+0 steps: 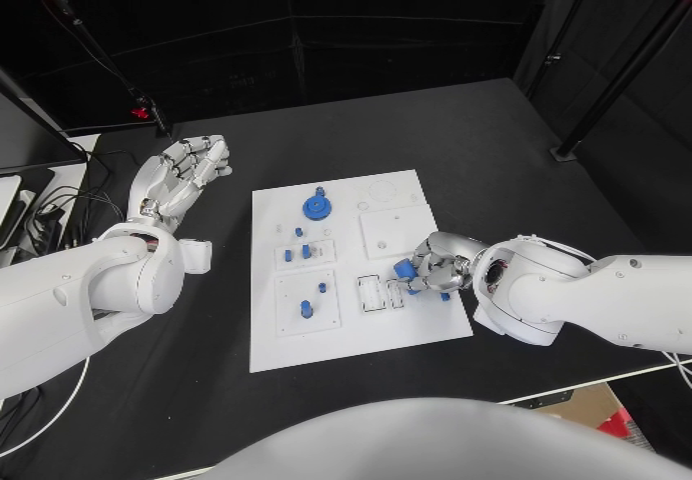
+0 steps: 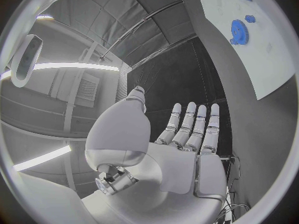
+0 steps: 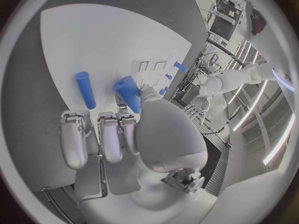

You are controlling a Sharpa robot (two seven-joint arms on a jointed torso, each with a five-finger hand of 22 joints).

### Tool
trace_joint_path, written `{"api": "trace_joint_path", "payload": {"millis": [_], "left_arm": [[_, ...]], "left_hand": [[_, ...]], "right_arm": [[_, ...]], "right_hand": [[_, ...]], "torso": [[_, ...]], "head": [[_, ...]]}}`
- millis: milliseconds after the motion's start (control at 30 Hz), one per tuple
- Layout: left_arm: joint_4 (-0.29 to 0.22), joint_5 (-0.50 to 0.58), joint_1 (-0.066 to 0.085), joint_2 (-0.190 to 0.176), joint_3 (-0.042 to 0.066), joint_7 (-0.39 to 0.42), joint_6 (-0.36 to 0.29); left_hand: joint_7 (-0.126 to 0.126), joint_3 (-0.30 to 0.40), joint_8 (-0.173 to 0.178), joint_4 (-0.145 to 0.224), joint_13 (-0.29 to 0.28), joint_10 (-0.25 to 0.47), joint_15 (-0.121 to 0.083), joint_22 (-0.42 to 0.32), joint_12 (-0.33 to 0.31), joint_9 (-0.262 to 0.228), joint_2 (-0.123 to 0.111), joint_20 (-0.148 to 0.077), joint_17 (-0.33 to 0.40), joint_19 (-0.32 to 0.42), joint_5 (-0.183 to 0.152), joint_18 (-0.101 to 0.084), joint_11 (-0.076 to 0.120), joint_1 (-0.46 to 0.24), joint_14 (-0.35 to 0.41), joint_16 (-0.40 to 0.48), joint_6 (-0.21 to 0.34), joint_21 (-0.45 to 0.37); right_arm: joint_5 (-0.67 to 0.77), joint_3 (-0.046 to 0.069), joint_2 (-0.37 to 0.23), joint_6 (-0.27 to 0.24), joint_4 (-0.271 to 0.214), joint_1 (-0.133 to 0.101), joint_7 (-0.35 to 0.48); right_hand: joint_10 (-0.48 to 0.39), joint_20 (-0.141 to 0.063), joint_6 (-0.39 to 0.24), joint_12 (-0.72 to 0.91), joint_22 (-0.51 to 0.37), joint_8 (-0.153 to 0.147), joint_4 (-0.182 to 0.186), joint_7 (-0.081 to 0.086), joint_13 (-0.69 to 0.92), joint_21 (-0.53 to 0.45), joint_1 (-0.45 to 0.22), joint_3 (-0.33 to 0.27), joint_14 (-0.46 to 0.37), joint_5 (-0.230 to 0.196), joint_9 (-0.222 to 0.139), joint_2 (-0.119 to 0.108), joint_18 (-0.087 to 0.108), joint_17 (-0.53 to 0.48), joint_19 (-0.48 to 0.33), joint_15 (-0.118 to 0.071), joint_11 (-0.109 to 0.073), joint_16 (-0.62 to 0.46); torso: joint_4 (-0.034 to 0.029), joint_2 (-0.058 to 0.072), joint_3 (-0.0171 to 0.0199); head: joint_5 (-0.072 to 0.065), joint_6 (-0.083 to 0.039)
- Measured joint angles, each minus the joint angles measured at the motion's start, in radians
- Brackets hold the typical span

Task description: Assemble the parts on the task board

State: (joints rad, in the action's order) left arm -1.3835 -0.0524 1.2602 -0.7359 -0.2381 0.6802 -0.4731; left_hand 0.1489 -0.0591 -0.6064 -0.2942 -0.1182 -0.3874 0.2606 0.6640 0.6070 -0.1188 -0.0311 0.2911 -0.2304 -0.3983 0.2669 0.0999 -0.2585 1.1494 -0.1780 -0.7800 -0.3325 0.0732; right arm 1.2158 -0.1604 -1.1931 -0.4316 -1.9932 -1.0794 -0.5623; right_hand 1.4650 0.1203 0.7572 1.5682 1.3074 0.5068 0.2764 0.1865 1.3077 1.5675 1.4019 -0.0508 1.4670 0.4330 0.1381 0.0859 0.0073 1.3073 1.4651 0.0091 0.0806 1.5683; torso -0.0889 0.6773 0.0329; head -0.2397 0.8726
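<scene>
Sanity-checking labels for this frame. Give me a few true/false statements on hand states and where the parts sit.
1. The right hand holds a blue cylindrical part over the task board. True.
2. The left hand grips the blue gear. False: it holds nothing, fingers extended, over the black table left of the board; the blue gear sits on the board's far part.
3. A second blue cylinder lies on the board beside the right hand. True.
4. The right hand rests off the board on the table. False: it is over the board's right side.
5. The left hand touches the board. False: it is clear of it.
</scene>
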Motion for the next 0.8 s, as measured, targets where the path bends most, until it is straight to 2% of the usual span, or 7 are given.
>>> {"api": "trace_joint_path", "payload": {"millis": [200,367,467,500,600,800], "left_arm": [[0.003,0.0,-0.001,0.001,0.0,0.0,0.001],[0.006,0.0,-0.001,0.004,0.0,0.0,0.001],[0.008,0.0,-0.001,0.006,0.0,0.0,0.002],[0.008,0.0,-0.001,0.007,0.0,0.0,0.002],[0.008,0.0,-0.001,0.009,0.0,0.0,0.002],[0.009,0.0,-0.001,0.012,0.0,0.0,0.003]], "left_hand": [[0.0,0.0,0.0,0.0,0.0,0.0,0.0,0.0,0.0,0.0,0.0,0.0,0.0,0.0,0.0,0.0,0.0,0.0,0.0,0.0,0.0,0.0],[0.0,0.0,0.0,0.0,0.0,0.0,0.0,0.0,0.0,0.0,0.0,0.0,0.0,0.0,0.0,0.0,0.0,0.0,0.0,0.0,0.0,0.0],[0.0,0.0,0.0,0.0,0.001,0.0,0.0,0.0,0.0,0.001,0.0,0.0,0.001,0.0,0.0,0.0,0.0,0.0,0.0,0.0,0.0,0.0],[0.0,0.0,0.0,0.0,0.001,0.0,0.0,0.0,0.0,0.001,0.0,0.0,0.001,0.0,0.0,0.0,0.0,0.0,0.0,0.0,0.0,0.0],[0.0,0.0,0.0,0.0,0.001,0.0,0.0,0.0,0.0,0.001,0.0,0.0,0.001,0.0,0.0,0.0,0.0,0.0,0.0,0.0,0.0,0.0],[0.0,0.0,0.0,0.0,0.001,0.0,0.0,0.0,0.0,0.001,0.0,0.0,0.001,0.0,0.0,0.0,0.0,0.0,0.0,0.0,0.0,0.0]], "right_arm": [[-0.127,-0.001,-0.053,-0.084,-0.047,0.002,0.057],[-0.234,-0.001,-0.078,-0.123,-0.078,-0.003,0.101],[-0.284,0.0,-0.079,-0.132,-0.09,-0.008,0.125],[-0.293,0.0,-0.077,-0.133,-0.091,-0.01,0.13],[-0.303,0.0,-0.063,-0.131,-0.092,-0.011,0.141],[-0.25,0.0,-0.03,-0.105,-0.079,-0.013,0.131]], "right_hand": [[0.0,0.0,0.012,0.0,0.0,-0.006,0.002,0.012,0.0,0.0,0.0,0.001,0.0,0.005,-0.008,0.0,0.0,0.001,0.0,0.0,0.0,0.0],[0.0,0.0,0.023,0.0,0.0,-0.03,0.007,0.023,0.0,0.0,0.0,-0.004,0.0,0.005,-0.019,0.0,0.0,0.001,0.0,0.0,0.0,0.0],[0.0,0.0,0.035,0.0,0.0,-0.05,0.013,0.023,0.0,0.0,-0.001,-0.01,0.0,0.004,-0.027,0.0,0.0,0.001,0.0,0.0,0.0,0.0],[0.0,0.0,0.044,0.0,0.0,-0.055,0.017,0.022,0.0,0.0,-0.009,-0.014,0.0,-0.001,-0.029,0.008,0.0,0.001,0.0,0.0,0.0,0.0],[0.0,0.0,0.077,0.0,0.0,-0.073,0.017,0.012,0.0,0.0,-0.054,-0.032,0.0,-0.028,-0.035,0.014,0.0,0.001,0.0,0.0,0.0,0.0],[0.003,0.0,0.124,0.0,0.0,-0.11,0.016,0.001,0.0,0.0,-0.093,-0.059,0.0,-0.075,-0.046,0.026,0.0,0.001,0.0,0.0,-0.004,0.0]], "torso": [[-0.0006,0.0,0.0003],[-0.0018,-0.001,0.0002],[-0.002,-0.001,-0.0005],[-0.002,-0.001,-0.0007],[-0.002,-0.001,-0.0008],[-0.0035,0.0,-0.0004]], "head": [[0.0,0.0],[0.001,0.0],[0.002,0.0],[0.003,0.0],[0.006,0.0],[0.015,0.0]]}}
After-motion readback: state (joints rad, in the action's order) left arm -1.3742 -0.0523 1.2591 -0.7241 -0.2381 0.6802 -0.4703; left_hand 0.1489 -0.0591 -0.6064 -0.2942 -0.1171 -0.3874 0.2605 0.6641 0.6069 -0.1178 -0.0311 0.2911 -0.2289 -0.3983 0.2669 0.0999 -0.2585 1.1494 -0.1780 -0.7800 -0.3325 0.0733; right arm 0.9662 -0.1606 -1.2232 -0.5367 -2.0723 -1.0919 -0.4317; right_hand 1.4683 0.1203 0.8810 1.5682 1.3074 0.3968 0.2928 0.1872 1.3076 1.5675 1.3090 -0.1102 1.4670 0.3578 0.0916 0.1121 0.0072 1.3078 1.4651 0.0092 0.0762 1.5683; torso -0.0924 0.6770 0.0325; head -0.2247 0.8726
